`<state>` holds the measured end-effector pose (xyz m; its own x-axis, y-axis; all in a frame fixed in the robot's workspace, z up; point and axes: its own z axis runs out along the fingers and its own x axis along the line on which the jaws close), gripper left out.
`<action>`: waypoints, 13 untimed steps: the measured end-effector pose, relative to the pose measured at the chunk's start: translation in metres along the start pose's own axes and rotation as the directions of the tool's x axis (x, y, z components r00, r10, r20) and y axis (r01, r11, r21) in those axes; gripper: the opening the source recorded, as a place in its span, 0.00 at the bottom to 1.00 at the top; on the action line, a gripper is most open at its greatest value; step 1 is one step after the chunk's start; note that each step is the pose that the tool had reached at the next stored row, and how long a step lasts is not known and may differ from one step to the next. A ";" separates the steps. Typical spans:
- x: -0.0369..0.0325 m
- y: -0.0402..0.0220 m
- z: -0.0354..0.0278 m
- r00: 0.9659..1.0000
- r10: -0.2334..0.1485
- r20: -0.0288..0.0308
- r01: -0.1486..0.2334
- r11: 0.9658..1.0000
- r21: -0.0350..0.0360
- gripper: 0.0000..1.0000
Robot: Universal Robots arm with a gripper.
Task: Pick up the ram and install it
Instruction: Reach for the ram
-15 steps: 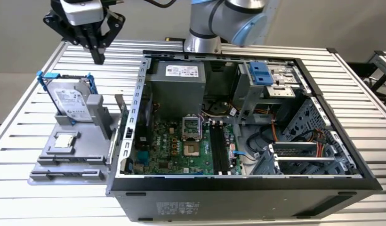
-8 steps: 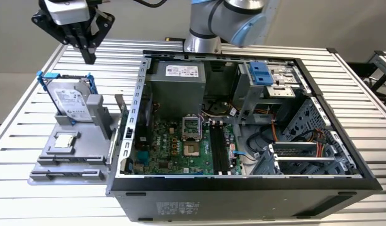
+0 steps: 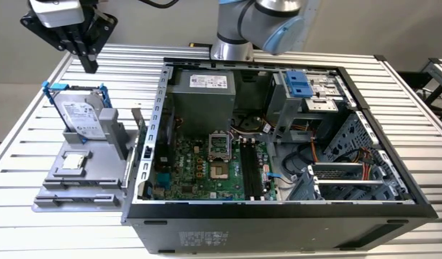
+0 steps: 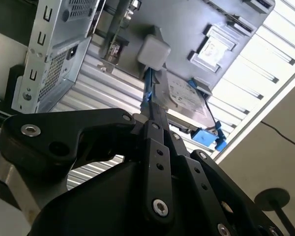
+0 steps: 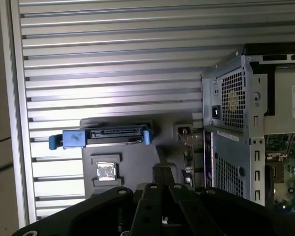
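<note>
Black gripper (image 3: pixel 90 67) in the exterior view, hanging over the slatted metal table (image 3: pixel 20 162) at that view's left, fingers pointing straight down and pressed together, holding nothing, touching nothing. Arm (image 3: pixel 261 19) with its grey-and-blue joint behind the open computer case (image 3: pixel 278 221). Expansion card standing on its long edge in the grey holder (image 3: pixel 63 195), on the side nearest the case, below the gripper and well apart from it. Hard drive (image 3: pixel 81 114) upright in the same holder; processor chip (image 3: pixel 74 160) lying flat nearer the camera.

Second wrist view: fingers (image 4: pixel 157 147) tapering to one closed tip, aimed toward the hard drive's blue bracket, with holder and case beyond.

First wrist view: fingertips together (image 5: pixel 162 171), nothing gripped, above the holder between hard drive and case wall.
</note>
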<state>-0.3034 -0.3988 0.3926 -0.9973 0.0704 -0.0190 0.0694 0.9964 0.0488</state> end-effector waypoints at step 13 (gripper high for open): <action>0.0278 -0.0019 -0.0007 1.000 -0.007 0.000 0.007 1.000 0.000 0.00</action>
<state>-0.3312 -0.3987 0.3926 -0.9978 0.0633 -0.0190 0.0623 0.9969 0.0487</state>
